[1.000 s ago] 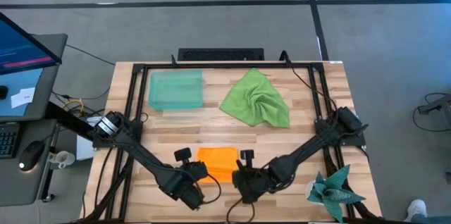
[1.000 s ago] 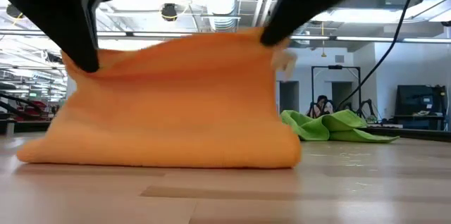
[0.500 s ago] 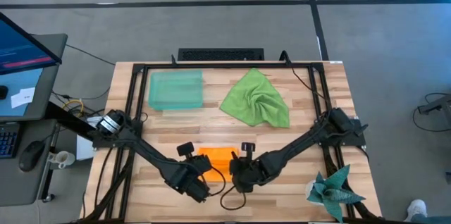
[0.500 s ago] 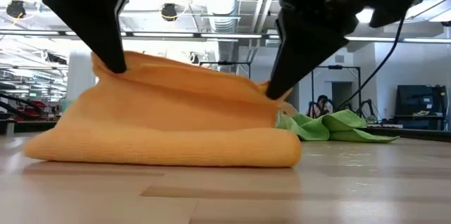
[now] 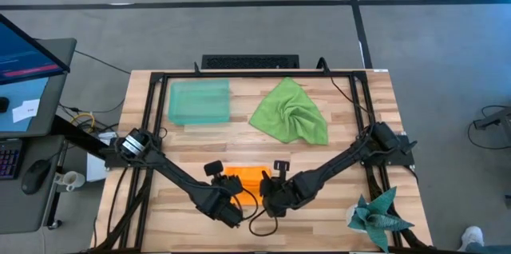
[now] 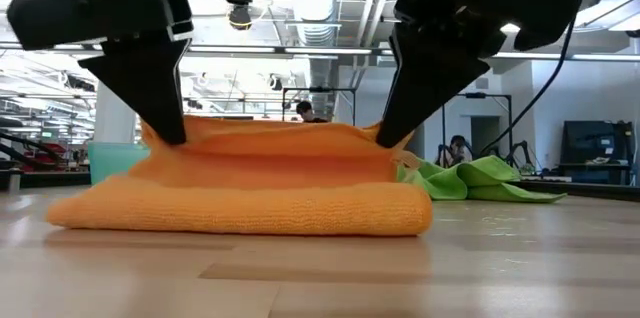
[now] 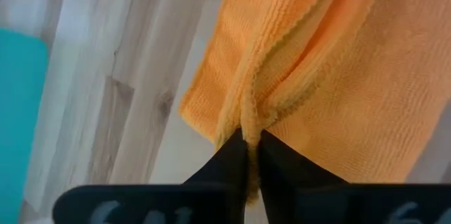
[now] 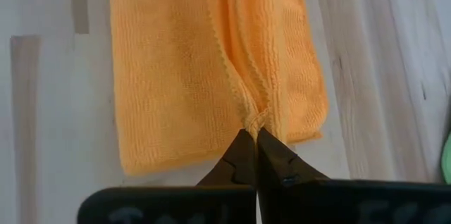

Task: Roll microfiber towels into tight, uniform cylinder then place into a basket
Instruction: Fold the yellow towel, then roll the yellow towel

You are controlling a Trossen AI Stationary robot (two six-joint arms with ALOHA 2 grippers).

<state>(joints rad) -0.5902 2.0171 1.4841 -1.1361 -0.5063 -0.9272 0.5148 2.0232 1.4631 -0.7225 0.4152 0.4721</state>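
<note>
Lowered since a second earlier, the pinched edge of the orange towel [image 6: 240, 183] had come down from standing tall between my two grippers to lying close over the folded layers beneath it, and both my arms had drawn slightly inward and back over it. Going left to right: my left gripper [image 7: 249, 155] was closed on a bunched seam at the towel's left end, its fingers nearly together with cloth between them, though I could not judge whether that hold was starting to loosen. The towel itself lay near the front middle of the table [image 5: 351, 122] as a low, flattish fold, a rounded edge toward the low camera and loose layers on top; I would call it folded over, not yet a tight cylinder. My right gripper [image 8: 250, 150] was clamped hard on the matching seam at the towel's right end. Farther back, the basket [image 5: 198, 101] sat at the rear left with nothing in it, well apart from my grippers, and the lime green towel [image 5: 291, 113] lay crumpled at the rear middle, untouched. By my reckoning the job was early: the first roll was still forming, nothing had been placed, and the second towel had not been started.
</note>
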